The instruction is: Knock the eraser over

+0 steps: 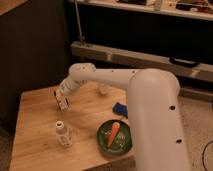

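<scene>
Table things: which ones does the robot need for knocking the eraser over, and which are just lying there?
For the job: eraser; gripper, right by it.
Just lying about: white bottle; blue pad; green plate; carrot.

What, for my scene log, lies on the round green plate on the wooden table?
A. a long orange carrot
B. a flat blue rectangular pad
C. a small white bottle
A: a long orange carrot lies across the round green plate; the small white bottle stands left of it, the flat blue pad behind it, and the gripper is low over the left part of the wooden table.
</scene>
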Robot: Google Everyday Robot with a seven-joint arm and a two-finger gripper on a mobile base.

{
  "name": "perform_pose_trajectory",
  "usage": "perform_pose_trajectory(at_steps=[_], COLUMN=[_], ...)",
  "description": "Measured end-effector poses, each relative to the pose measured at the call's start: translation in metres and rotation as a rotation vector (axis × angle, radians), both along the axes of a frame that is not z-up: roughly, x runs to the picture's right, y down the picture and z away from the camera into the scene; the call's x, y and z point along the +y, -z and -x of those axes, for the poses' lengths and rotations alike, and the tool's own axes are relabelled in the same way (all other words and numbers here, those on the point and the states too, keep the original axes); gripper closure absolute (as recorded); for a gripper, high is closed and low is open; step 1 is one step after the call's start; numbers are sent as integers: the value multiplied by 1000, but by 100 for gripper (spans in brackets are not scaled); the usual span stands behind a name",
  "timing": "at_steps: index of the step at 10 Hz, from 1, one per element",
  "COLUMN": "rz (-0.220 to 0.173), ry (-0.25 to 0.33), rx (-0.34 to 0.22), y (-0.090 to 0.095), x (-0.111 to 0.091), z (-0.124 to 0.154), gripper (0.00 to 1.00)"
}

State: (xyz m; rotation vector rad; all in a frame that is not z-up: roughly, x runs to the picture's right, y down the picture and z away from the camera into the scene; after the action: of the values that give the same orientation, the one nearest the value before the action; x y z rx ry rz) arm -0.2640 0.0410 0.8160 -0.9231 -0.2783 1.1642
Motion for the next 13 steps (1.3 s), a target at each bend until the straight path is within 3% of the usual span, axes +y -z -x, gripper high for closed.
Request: perform_pose_trajectory(at_steps=[7, 13], rz=[-28, -67], ry=[-4, -49], rx=[32, 104], y=[-9, -19], x=[-9, -26], z=[-2, -26], gripper=[100, 100])
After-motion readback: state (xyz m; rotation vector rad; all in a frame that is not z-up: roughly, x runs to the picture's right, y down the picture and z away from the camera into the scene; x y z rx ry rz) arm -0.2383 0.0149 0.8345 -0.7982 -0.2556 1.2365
